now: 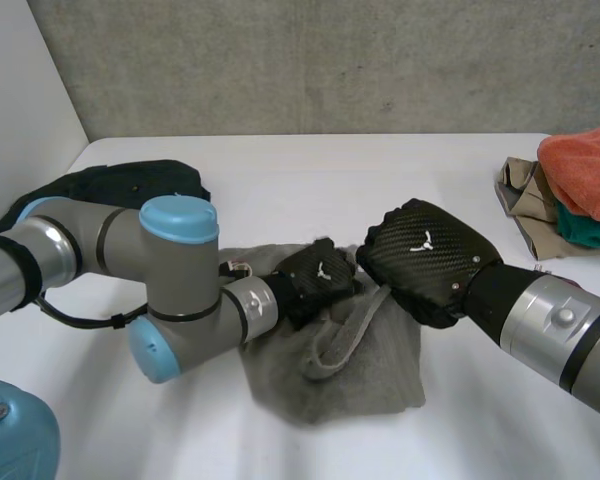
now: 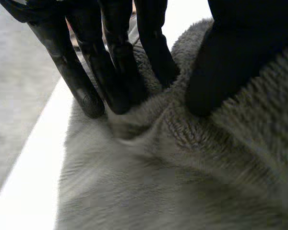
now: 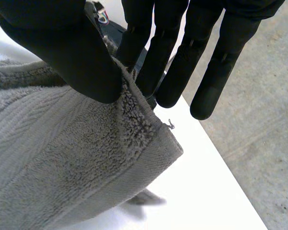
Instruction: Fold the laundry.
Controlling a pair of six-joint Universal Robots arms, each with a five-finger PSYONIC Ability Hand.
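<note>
I'm still opening out the laundry: left hand (image 1: 316, 282) pinches a ridge of the grey towel (image 1: 380, 372) bunched under both palms on the worktop (image 1: 280, 180), right hand (image 1: 425, 258) pinches its hemmed corner, which I judge must next be carried across evenly.

Table (image 1: 380, 185): bare from 11 to 1 o'clock of grey towel (image 1: 370, 370). Obstacles: dark garment (image 1: 130, 185), 10 o'clock; clothes pile (image 1: 570, 190), 2 o'clock; only the pile well apart.
</note>
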